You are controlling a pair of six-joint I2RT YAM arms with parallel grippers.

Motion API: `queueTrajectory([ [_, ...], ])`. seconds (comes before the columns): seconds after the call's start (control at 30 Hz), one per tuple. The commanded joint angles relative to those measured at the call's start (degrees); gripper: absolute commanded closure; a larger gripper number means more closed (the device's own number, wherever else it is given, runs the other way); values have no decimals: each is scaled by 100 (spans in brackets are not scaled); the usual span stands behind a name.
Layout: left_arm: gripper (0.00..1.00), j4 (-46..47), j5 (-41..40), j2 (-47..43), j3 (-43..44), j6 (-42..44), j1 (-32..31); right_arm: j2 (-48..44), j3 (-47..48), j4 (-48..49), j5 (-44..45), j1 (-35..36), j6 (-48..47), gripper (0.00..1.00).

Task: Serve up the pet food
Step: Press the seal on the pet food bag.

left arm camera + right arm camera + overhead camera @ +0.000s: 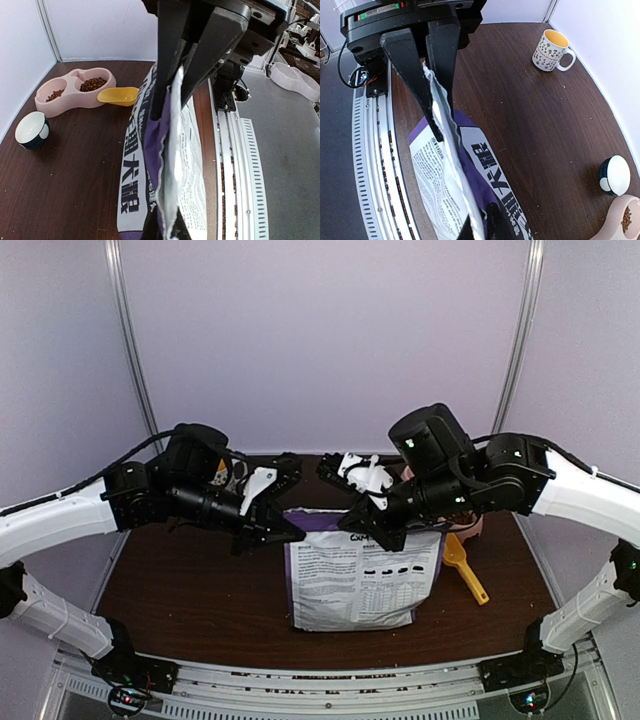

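The left gripper (170, 102) is clamped on the top edge of the bag (360, 580), its fingers pressed together with the foil rim between them. The right gripper (444, 122) pinches the same edge near its middle (no gap shows beside the foil). The bag hangs between the two arms, its base on the table (190, 590). Kibble (93, 84) lies in both wells of the pink bowl (75, 102) at the back, just beside the yellow scoop (119, 95).

purple bag (150, 175) with white panel of black print; pink double bowl (70, 100) holding brown kibble (93, 84); yellow scoop (120, 95); dark brown wood-grain surface (65, 190); black-patterned white mug (551, 52).
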Motion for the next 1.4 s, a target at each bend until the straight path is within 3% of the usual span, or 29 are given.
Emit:
queueTrajectory([
  [0.0, 100, 87, 223, -485, 73, 75, 47, -212, -242, -972, 1032, -268, -56, 100],
  [0.13, 100, 92, 186, -520, 64, 79, 47, -249, -269, -983, 1170, -281, -54, 100],
  [0.2, 100, 84, 167, -534, 62, 81, 47, -257, -265, -1015, 1278, -292, -38, 95],
  [0.27, 100, 80, 139, -559, 56, 92, 47, -288, -296, -1061, 1362, -310, -37, 100],
  [0.4, 100, 66, 88, -597, 62, 105, 54, -431, -400, -1063, 1459, -354, -73, 100],
  [0.5, 100, 66, 71, -604, 56, 115, 55, -484, -409, -1155, 1533, -427, -24, 89],
  [0.57, 100, 65, 60, -615, 56, 119, 53, -525, -455, -1185, 1555, -451, -31, 100],
  [0.7, 100, 66, 50, -617, 48, 127, 52, -618, -551, -1141, 1574, -477, -43, 100],
  [0.77, 100, 66, 50, -609, 55, 125, 56, -634, -556, -1157, 1655, -500, -10, 88],
  [0.83, 100, 66, 39, -614, 56, 127, 56, -671, -587, -1168, 1713, -528, -17, 100],
  [0.97, 100, 58, -12, -634, 47, 136, 56, -786, -669, -1163, 1783, -583, -33, 100],
  [1.0, 100, 57, -15, -631, 47, 141, 56, -800, -678, -1190, 1817, -617, 9, 91],
  [1.07, 100, 48, -19, -631, 62, 140, 56, -842, -702, -1240, 1862, -665, 22, 99],
  [1.17, 100, 39, -27, -643, 56, 154, 56, -950, -801, -1220, 1964, -716, 25, 100],
  [1.23, 100, 39, -31, -643, 53, 154, 56, -1006, -838, -1229, 1993, -777, 83, 83],
  [1.33, 100, 39, -50, -650, 56, 154, 56, -1092, -903, -1227, 1980, -825, 60, 100],
  [1.37, 100, 39, -53, -650, 56, 162, 56, -1122, -929, -1215, 1964, -832, 40, 100],
])
